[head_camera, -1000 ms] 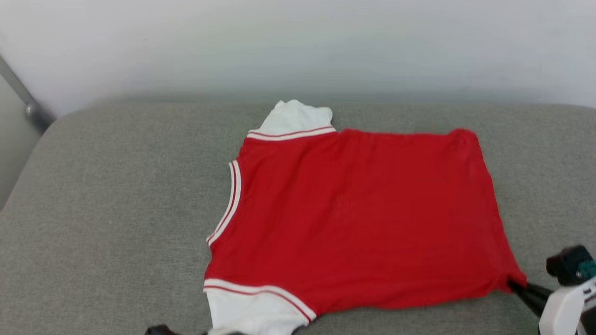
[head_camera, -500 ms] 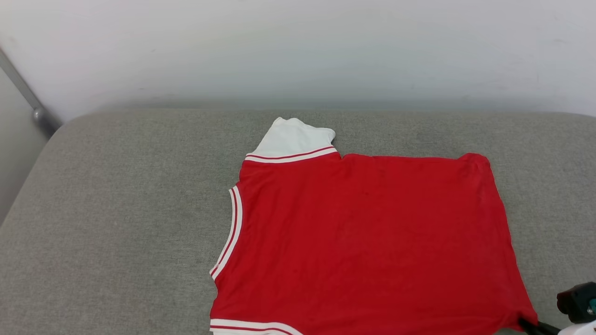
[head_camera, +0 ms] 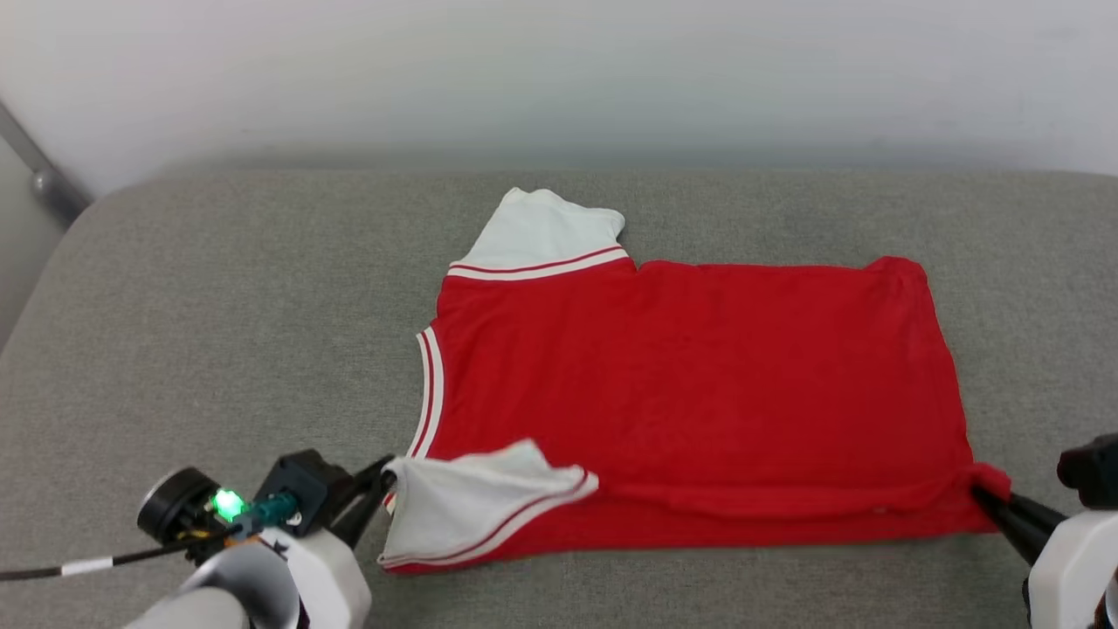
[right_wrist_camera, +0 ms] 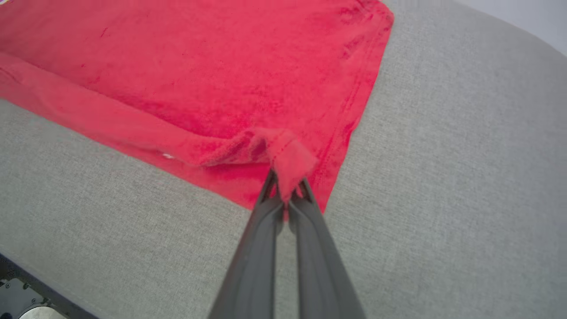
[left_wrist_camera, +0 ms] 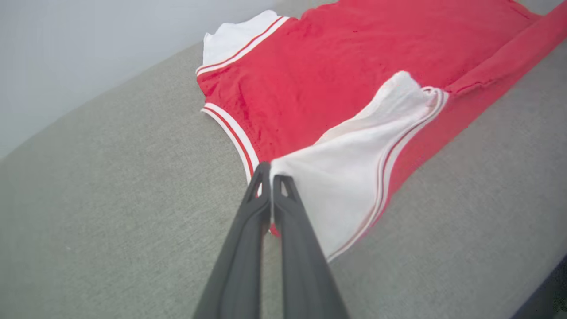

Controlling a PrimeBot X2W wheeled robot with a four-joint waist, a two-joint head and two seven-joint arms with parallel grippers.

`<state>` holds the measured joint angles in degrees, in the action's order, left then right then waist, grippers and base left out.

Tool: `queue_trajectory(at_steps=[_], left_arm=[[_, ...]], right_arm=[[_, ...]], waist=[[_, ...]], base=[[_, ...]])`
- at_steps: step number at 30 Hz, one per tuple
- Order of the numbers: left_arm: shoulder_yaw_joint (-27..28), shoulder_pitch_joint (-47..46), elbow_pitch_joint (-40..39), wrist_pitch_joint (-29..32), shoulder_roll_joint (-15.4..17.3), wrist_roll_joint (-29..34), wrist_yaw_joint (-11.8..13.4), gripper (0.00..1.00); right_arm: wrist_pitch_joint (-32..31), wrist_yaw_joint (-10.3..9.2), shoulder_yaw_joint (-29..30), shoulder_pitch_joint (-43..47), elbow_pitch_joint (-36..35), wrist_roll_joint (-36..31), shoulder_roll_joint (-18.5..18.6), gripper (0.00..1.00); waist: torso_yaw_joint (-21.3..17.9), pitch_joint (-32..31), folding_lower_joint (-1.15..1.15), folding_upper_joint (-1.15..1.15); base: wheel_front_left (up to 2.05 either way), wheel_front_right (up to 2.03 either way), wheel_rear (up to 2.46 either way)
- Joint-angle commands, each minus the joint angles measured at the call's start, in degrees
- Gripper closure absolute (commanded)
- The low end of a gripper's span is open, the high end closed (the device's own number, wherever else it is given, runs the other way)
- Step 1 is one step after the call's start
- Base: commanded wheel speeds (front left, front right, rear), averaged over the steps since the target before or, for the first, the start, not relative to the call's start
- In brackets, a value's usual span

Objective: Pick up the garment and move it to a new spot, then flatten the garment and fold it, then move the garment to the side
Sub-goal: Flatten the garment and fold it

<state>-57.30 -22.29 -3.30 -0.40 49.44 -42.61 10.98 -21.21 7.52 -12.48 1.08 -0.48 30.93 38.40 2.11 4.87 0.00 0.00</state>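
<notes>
A grey cushion [head_camera: 218,332] carries the garment [head_camera: 699,376]. The left gripper [left_wrist_camera: 271,179] pinches its white sleeve [left_wrist_camera: 354,168], which drapes just beyond the tips; the right gripper [right_wrist_camera: 287,188] clamps the red hem corner [right_wrist_camera: 290,159].
</notes>
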Motion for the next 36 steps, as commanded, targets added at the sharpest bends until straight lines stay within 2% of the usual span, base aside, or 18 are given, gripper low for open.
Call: queue_trajectory(at_steps=[1, 6, 13, 21, 27, 28, 29, 30, 31, 32, 36], left_arm=[[0.4, -1.6, 0.6, 0.0, -0.6, 0.4, -0.4, 1.0], [1.0, -8.4, 5.0, 0.5, -2.8, 2.2, -3.9, 1.0], [1.5, -15.7, 12.0, 0.6, -5.3, 3.7, -7.5, 1.0], [-0.2, -19.0, 20.8, 1.0, -7.9, 4.4, -11.3, 1.0], [-1.2, -19.7, 27.1, -0.8, -10.9, 4.1, -13.7, 1.0], [-1.1, -19.6, 28.1, -1.3, -11.5, 3.7, -14.0, 1.0], [-1.0, -19.7, 29.0, -2.0, -11.9, 3.5, -14.2, 1.0], [-1.0, -19.8, 29.8, -2.5, -12.1, 3.4, -14.4, 0.86], [-1.2, -19.8, 30.6, -2.7, -12.4, 3.3, -14.8, 0.31], [-1.1, -19.9, 30.9, -3.1, -12.8, 3.2, -14.7, 0.0], [-0.7, -20.8, 31.2, -2.7, -12.9, 2.1, -15.5, 0.0]], right_arm=[[0.0, -0.06, 0.1, -1.1, -0.2, 0.1, 0.2, 1.0], [0.0, -0.06, -0.8, -5.7, 0.5, 0.3, 0.1, 1.0], [-0.9, -0.06, -2.8, -11.7, 3.5, 0.8, 0.1, 1.0], [-0.9, -0.06, -7.4, -17.3, 8.8, 1.5, -0.4, 1.0], [0.2, -0.06, -11.3, -19.3, 13.3, 2.3, -0.6, 1.0], [0.5, -0.06, -11.8, -19.5, 13.8, 2.6, -0.6, 0.94], [0.8, -0.06, -12.3, -19.6, 14.2, 2.8, -0.5, 0.79], [1.3, -0.06, -12.5, -19.7, 14.4, 3.1, -0.4, 0.39], [2.0, -0.06, -12.5, -19.9, 14.6, 3.4, -0.3, 0.0], [2.5, -0.06, -12.4, -19.9, 14.7, 3.6, -0.1, 0.0], [4.5, -0.06, -11.7, -19.0, 14.3, 4.0, 0.7, 0.0]], waist=[[-0.5, 1.3, 0.0, 0.0], [-1.7, 5.3, 0.0, 0.0], [-3.2, 10.6, 0.0, 0.0], [-3.8, 14.8, 0.0, 0.0], [-3.3, 14.8, 0.0, 0.0], [-3.2, 14.4, 0.0, 0.0], [-3.1, 14.0, 0.0, 0.0], [-3.0, 13.4, 0.0, 0.0], [-2.8, 12.8, 0.0, 0.0], [-2.7, 12.2, 0.0, 0.0], [-1.9, 9.2, 0.0, 0.0]], base=[[0.0, 0.0, 0.0], [0.0, 0.0, 0.0], [0.0, 0.0, 0.0], [0.0, 0.0, 0.0], [0.0, 0.0, 0.0], [0.0, 0.0, 0.0], [0.0, 0.0, 0.0], [0.0, 0.0, 0.0], [0.0, 0.0, 0.0], [0.0, 0.0, 0.0], [0.0, 0.0, 0.0]])
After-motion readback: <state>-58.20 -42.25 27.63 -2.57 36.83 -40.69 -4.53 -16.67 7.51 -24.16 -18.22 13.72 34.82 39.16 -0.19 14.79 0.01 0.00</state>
